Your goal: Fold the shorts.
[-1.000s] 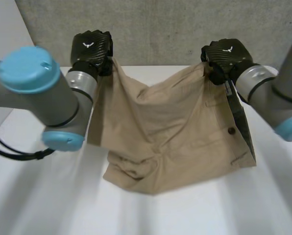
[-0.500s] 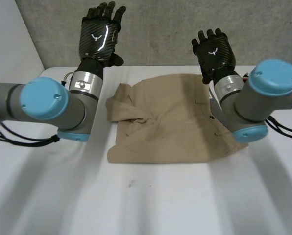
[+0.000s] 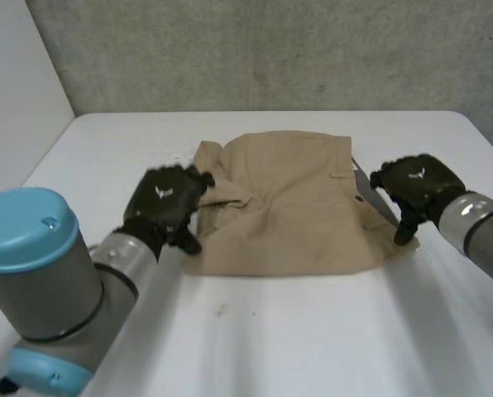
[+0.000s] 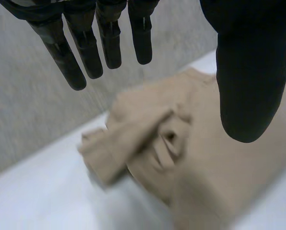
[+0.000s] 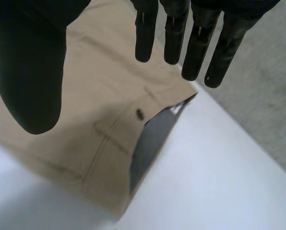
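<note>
Two hands flank the tan shorts (image 3: 292,207), which lie folded on the worktop (image 3: 313,347): left hand (image 3: 165,203) at their 9 o'clock edge, right hand (image 3: 416,184) at 3 o'clock. Both are spread apart, clamping nothing, likely poised for the next fold.

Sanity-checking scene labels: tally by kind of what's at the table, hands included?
Shorts: 1
Hands: 2, left hand and right hand, both open
Table: 1
Total: 4
</note>
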`<act>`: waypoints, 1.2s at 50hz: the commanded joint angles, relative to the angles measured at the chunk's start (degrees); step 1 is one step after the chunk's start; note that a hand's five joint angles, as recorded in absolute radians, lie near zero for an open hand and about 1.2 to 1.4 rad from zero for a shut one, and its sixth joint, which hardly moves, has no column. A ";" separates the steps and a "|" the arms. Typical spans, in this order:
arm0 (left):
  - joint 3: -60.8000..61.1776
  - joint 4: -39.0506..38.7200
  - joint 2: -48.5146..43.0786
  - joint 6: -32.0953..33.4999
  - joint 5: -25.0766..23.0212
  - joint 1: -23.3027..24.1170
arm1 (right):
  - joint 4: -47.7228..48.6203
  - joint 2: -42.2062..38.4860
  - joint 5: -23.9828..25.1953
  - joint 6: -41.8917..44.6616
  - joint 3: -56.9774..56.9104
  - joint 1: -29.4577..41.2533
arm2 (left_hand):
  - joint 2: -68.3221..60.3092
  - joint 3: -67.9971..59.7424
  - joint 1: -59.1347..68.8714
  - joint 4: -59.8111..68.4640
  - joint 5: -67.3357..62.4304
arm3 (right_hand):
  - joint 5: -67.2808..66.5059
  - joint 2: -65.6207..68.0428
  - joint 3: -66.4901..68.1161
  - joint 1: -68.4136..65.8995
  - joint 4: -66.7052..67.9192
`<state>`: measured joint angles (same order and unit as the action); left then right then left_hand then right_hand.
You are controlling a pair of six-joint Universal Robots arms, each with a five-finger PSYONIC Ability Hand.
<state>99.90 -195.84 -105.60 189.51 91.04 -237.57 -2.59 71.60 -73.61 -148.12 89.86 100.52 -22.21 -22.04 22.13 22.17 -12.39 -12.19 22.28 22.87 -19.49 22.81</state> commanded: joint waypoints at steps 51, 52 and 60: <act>-7.70 5.29 4.33 -5.38 4.85 -1.84 | -0.83 7.14 7.34 -0.68 1.20 -7.80 | -57.79 -57.96 57.87 57.83 -57.61 | -57.81 57.72 57.13 -60.51 57.19; -7.79 6.17 5.74 -5.38 4.85 -1.84 | -1.63 8.63 7.34 -0.77 1.02 -7.80 | -57.79 -57.96 57.87 57.83 -57.61 | -57.81 57.72 57.13 -60.51 57.19; -8.67 12.42 15.15 -5.38 4.59 -2.11 | -5.59 19.01 7.25 -5.43 -2.32 -7.53 | -57.79 -57.96 57.87 57.83 -57.61 | -57.81 57.72 57.13 -60.51 57.19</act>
<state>91.95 -186.54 -95.13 184.13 95.75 -239.62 -5.91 85.07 -66.35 -150.53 89.79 92.87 -68.40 -68.11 63.87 68.73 -54.96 -55.96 66.88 67.57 -51.41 68.11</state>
